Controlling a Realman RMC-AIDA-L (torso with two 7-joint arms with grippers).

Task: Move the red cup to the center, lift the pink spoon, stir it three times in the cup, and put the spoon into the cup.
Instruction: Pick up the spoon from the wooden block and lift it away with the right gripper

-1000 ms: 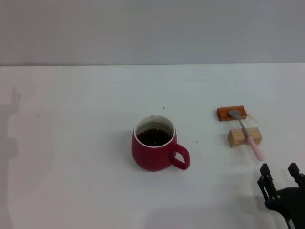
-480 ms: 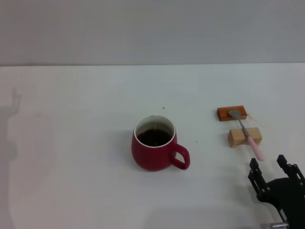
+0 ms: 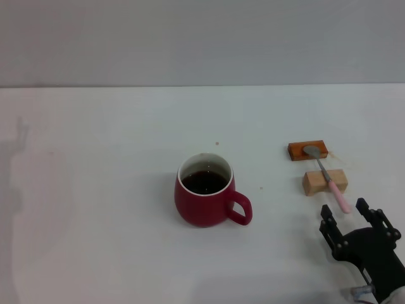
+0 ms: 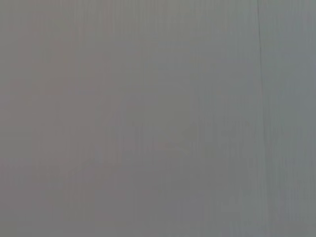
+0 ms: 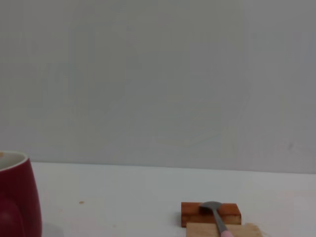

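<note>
The red cup (image 3: 204, 190) is being shown upright near the middle of the white table (image 3: 95, 190), its loop handle pointing right and slightly toward the near edge, with dark liquid visible inside. Wide bare surface is lying around it on the left, far and near sides. Well to its right, the pink spoon (image 3: 327, 175) is being carried by two wooden pieces: its grey bowl is resting on the far, orange-brown block (image 3: 307, 151), and its neck is crossing the near, pale block (image 3: 324, 182). The spoon's long axis is running far-to-near (angled a little rightward), the pink handle end overhanging toward the near edge. The right gripper (image 3: 347, 214) is being held just near of that handle tip, fingers spread apart and holding nothing, close to the table's near right corner. The left gripper is not being shown.
</note>
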